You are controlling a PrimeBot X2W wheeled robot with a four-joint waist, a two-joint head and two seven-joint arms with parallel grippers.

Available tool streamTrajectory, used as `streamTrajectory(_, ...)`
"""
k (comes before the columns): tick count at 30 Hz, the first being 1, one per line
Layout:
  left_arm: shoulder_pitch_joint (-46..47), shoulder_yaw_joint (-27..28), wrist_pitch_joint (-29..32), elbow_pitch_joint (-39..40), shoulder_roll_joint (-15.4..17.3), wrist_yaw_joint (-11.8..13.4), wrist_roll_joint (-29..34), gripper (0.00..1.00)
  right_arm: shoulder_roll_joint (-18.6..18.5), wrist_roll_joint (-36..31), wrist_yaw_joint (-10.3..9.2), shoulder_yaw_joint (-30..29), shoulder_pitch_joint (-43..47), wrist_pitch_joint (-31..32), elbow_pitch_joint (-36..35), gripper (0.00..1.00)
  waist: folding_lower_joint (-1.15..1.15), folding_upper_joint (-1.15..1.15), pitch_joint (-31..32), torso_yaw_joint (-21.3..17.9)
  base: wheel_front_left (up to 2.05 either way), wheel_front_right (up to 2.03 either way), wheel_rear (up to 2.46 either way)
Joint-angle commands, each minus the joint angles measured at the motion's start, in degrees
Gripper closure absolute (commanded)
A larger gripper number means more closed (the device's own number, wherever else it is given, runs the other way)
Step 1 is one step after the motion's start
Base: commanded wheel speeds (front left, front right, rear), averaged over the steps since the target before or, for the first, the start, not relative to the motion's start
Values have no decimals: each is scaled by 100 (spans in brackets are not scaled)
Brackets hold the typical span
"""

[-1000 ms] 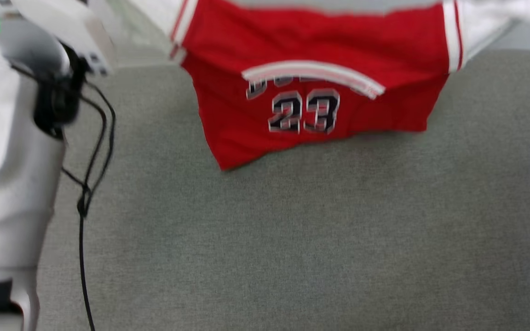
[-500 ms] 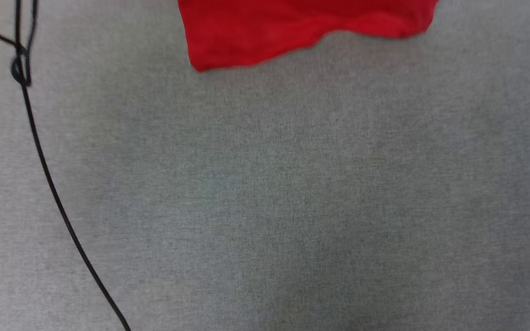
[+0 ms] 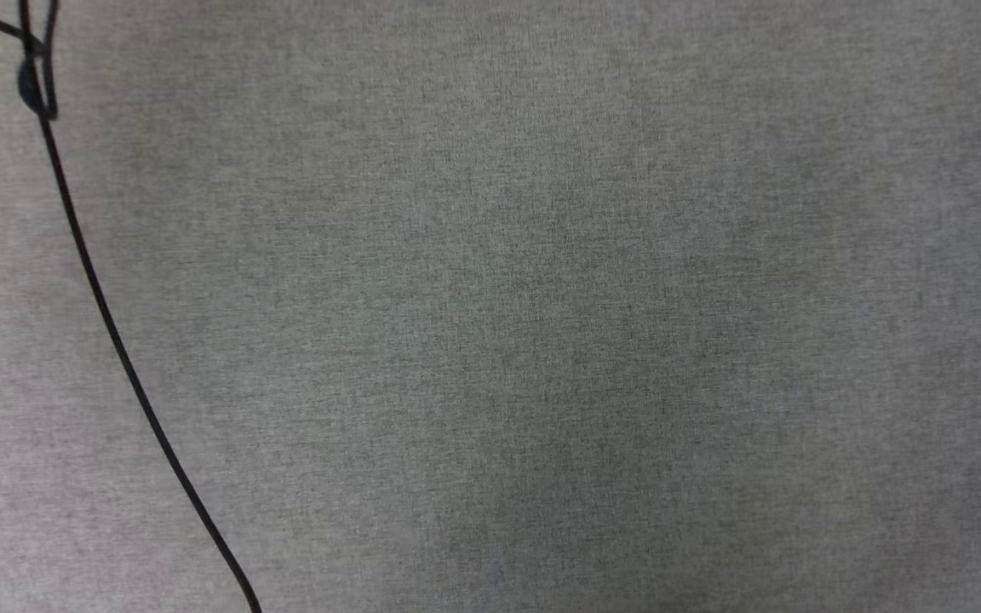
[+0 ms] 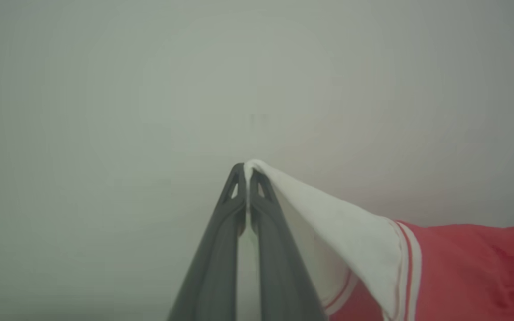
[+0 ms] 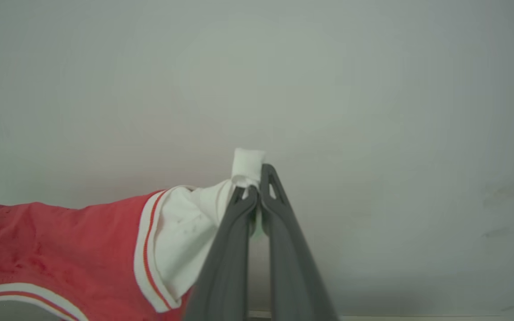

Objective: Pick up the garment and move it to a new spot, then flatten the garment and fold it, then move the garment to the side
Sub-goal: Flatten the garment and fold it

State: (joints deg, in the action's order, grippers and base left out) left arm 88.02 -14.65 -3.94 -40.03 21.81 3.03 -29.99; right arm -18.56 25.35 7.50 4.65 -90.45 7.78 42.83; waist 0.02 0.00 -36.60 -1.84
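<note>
Carrying went on: garment (image 4: 462,263) hem, over bench's far edge half second back, left head view upward while cable (image 3: 99,298) barely shifted; judged carry to new spot under way. Head view gave grey bench (image 3: 542,340). Wrist views gave grips: left end effector (image 4: 246,171) clamped on white sleeve tip, right end effector (image 5: 256,187) clamped on other sleeve, garment stretched between, airborne.

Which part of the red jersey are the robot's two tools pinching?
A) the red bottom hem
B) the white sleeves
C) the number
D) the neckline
B: in the wrist views the left tool and right tool are each shut on a white sleeve of the jersey.
</note>
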Motion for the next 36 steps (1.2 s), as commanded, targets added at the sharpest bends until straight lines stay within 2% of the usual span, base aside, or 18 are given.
streamTrajectory(1,-132,-13,-95,-206,-33,-101,-40,100,53,141,-2,118,56,-95,193,100,-2,0,-149,-19,0,0,0)
streamTrajectory(9,-711,39,-618,-1130,-241,-522,-337,100,193,720,-2,603,794,-421,966,100,-2,0,-11,12,0,0,0)
streamTrajectory(14,-1454,80,-913,-1612,-407,-804,-554,100,209,1160,-2,896,1664,-632,1234,100,-2,0,491,58,0,0,0)
streamTrajectory(20,-2411,169,-1095,-1756,-510,-949,-721,100,116,1603,-2,1197,2695,-776,1170,100,-2,0,1110,108,0,0,0)
streamTrajectory(23,-2969,275,-1128,-1622,-416,-989,-745,100,56,1835,-2,1370,3284,-830,995,100,-2,0,1453,77,0,0,0)
streamTrajectory(28,-4107,670,-1134,-967,-301,-989,-673,100,-97,2151,-2,1604,4248,-825,605,100,-2,0,2003,32,0,0,0)
streamTrajectory(36,-5977,1059,-1131,200,-233,-789,-489,100,-444,2433,-3,1624,5794,-776,-129,100,-2,0,2843,31,0,0,0)
